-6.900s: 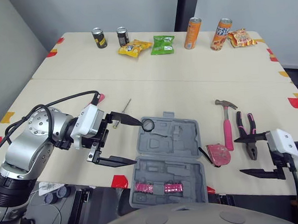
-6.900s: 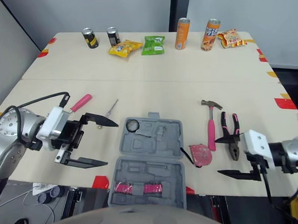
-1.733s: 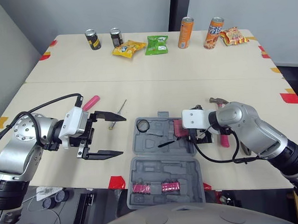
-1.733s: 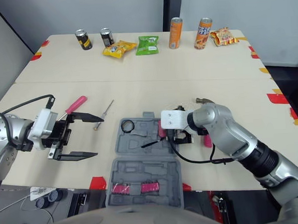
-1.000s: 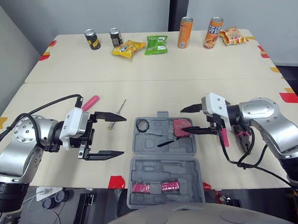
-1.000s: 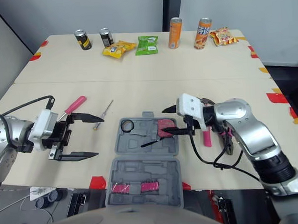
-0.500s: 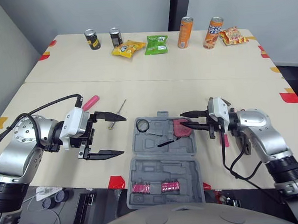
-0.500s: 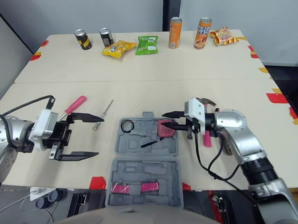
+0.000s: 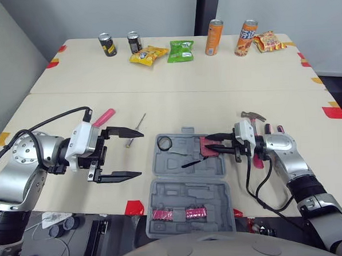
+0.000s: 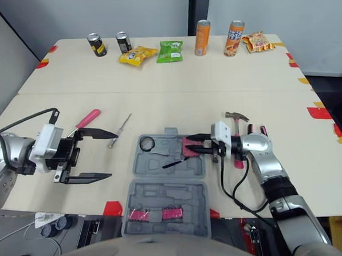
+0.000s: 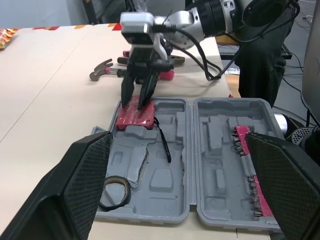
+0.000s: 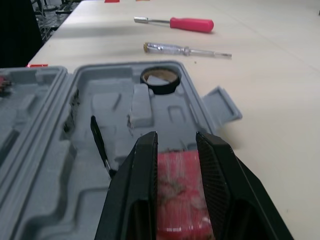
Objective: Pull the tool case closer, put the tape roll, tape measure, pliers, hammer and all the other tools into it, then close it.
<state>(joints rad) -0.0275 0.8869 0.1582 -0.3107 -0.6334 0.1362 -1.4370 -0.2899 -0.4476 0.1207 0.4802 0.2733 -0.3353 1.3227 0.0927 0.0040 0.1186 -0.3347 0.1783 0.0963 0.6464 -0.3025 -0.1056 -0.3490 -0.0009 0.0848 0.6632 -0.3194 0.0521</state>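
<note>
Case of grey moulded plastic (image 9: 188, 187) lies open at the near edge of the table, between the two arms. Its far half holds a black tape roll (image 9: 164, 142) in the left corner and a red tape measure (image 11: 134, 116) at the right end. The right gripper (image 9: 210, 144) reaches in from the right, its two fingers a little apart, tips directly over the tape measure and not clamped on it; whether they touch it cannot be told. The left gripper (image 9: 141, 155) hangs left of the case, spread wide and empty. A pink-handled hammer (image 9: 249, 114) lies right of the case, just beyond the right gripper.
</note>
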